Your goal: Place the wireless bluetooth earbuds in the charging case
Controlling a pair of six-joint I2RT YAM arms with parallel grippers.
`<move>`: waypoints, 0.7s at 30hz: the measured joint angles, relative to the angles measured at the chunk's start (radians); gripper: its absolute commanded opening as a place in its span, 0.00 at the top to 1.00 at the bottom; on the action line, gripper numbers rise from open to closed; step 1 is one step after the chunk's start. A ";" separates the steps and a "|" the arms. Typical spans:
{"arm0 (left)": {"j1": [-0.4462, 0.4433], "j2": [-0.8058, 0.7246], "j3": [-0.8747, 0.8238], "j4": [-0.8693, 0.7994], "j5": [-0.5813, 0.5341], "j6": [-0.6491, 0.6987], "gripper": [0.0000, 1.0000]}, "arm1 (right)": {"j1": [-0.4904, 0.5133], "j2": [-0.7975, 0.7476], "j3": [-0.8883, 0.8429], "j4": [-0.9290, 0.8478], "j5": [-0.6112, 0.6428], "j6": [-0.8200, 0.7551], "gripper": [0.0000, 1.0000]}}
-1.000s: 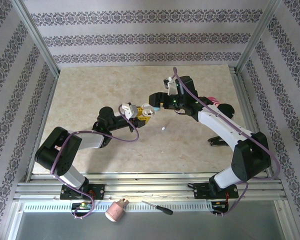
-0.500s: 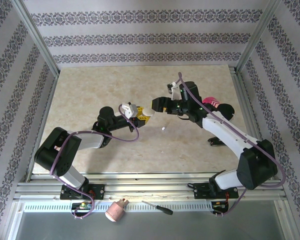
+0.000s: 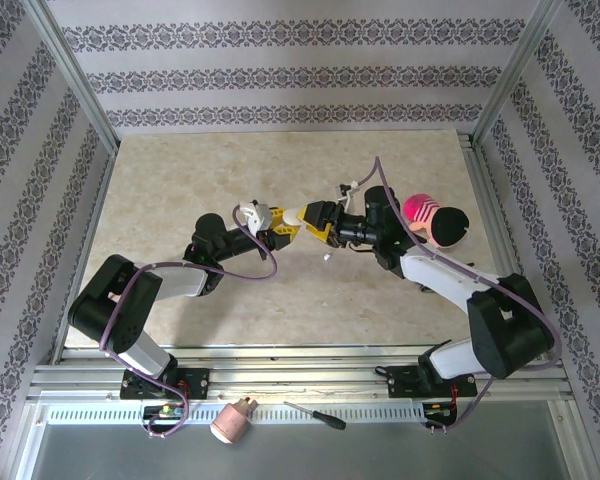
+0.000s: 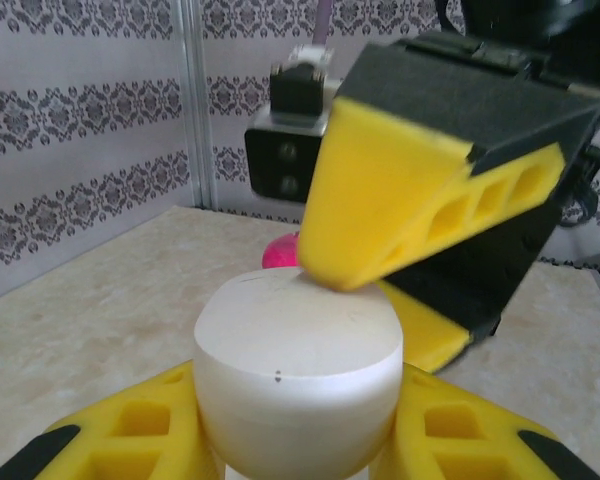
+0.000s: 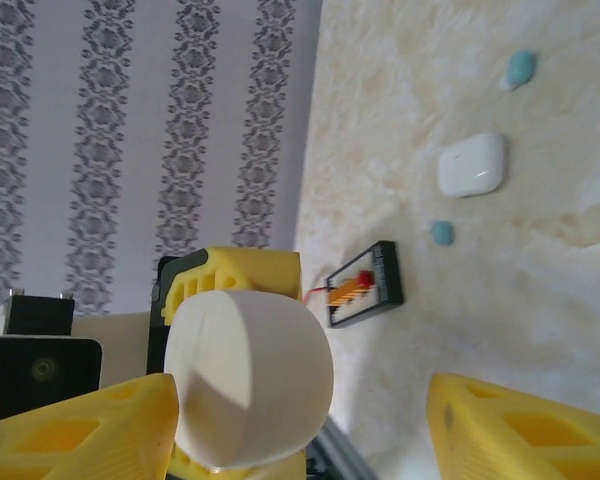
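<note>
**Entry 1: left gripper** [image 3: 280,224], centre of the overhead frame. It is clamped on the held case [image 4: 298,370], a white rounded shell seated between its yellow pads at the bottom of the left wrist frame.

**Entry 2: right gripper** [image 3: 316,214], just right of the left one. Its jaws are apart. One yellow finger [image 4: 380,200] touches the case's flat top, and the other stands off to the lower right. I read this as the lid-opening step, though I can make out no seam.

**Handling note.** I would want the left clamp firm and low on the body. The right jaws should close on the upper half only and lift gently. The shell looks smooth and rounded, so an off-centre squeeze could squirt it out.

**Entry 3: earbuds**, loose on the table [image 3: 180,180].
- The white bud [image 3: 327,257] lies just below the grippers in the overhead frame.
- The blue-green bud [image 5: 520,68] is at the upper right of the right wrist frame.
- The smaller blue-green bud [image 5: 441,232] is in the same frame, just below a spare case [image 5: 472,165].

All three are tiny and glossy, and finer detail is too small to tell.
</note>
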 measured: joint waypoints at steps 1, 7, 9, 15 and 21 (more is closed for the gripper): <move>0.000 0.000 0.000 0.005 -0.002 -0.003 0.78 | 0.009 0.017 -0.004 0.058 -0.008 0.045 0.35; 0.000 -0.009 0.000 0.014 -0.012 -0.014 0.78 | 0.036 0.111 -0.017 0.364 -0.032 0.243 0.46; 0.000 -0.013 0.000 0.014 -0.015 -0.015 0.78 | 0.036 0.124 -0.024 0.403 -0.032 0.275 0.48; 0.001 -0.030 0.000 0.014 -0.018 -0.015 0.78 | 0.036 0.128 -0.037 0.461 -0.032 0.323 0.61; 0.000 -0.033 0.000 0.015 -0.018 -0.015 0.77 | 0.033 0.128 -0.046 0.487 -0.031 0.344 0.75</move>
